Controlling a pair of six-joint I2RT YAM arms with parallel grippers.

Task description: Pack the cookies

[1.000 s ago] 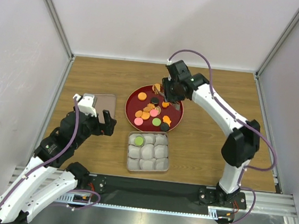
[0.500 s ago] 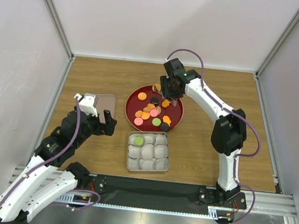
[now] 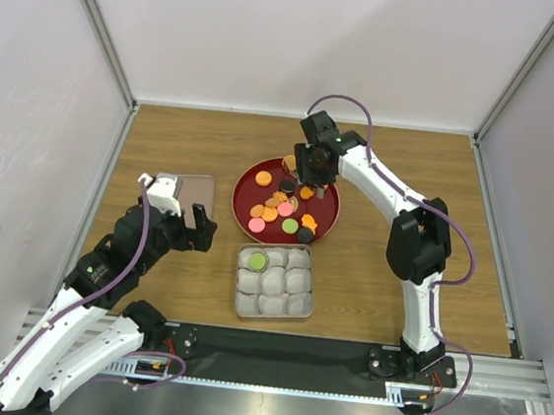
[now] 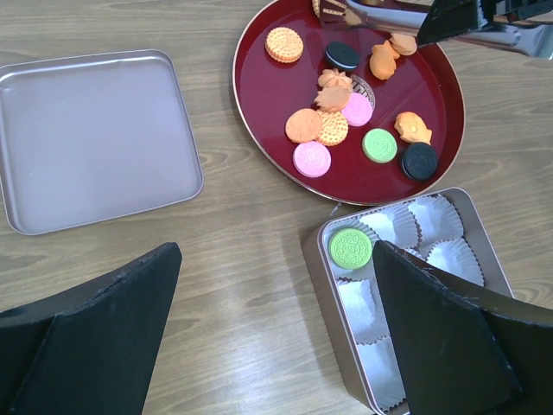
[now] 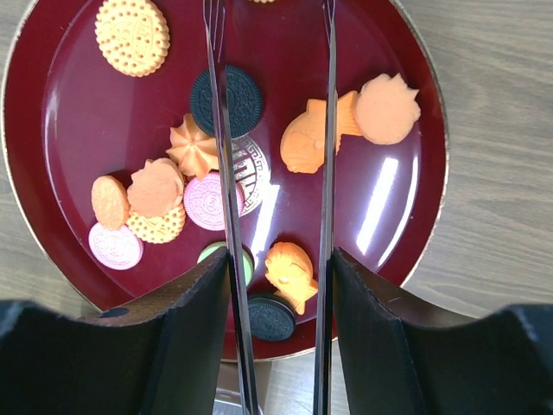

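Note:
The cookies (image 3: 282, 203) lie loose on a round red plate (image 3: 328, 213), orange, pink, green and black ones (image 5: 216, 203). One green cookie (image 4: 350, 248) sits in the far-left paper cup of the square tin (image 3: 271, 316). My right gripper (image 3: 313, 164) hangs over the plate's far side, part open, holding metal tongs (image 5: 327, 130). The blades stand apart with nothing between them; an orange fish-shaped cookie (image 5: 307, 143) lies below. My left gripper (image 4: 275, 259) is open and empty above the table left of the tin.
A flat square metal lid (image 3: 194, 194) lies left of the plate, beside the left arm. The tin (image 4: 324, 277) holds several white paper cups. Walls close in the table on three sides.
My right gripper has shifted slightly left over the plate's far side, its elbow has swung inward, and the tongs' blades have spread. The left arm has not moved.

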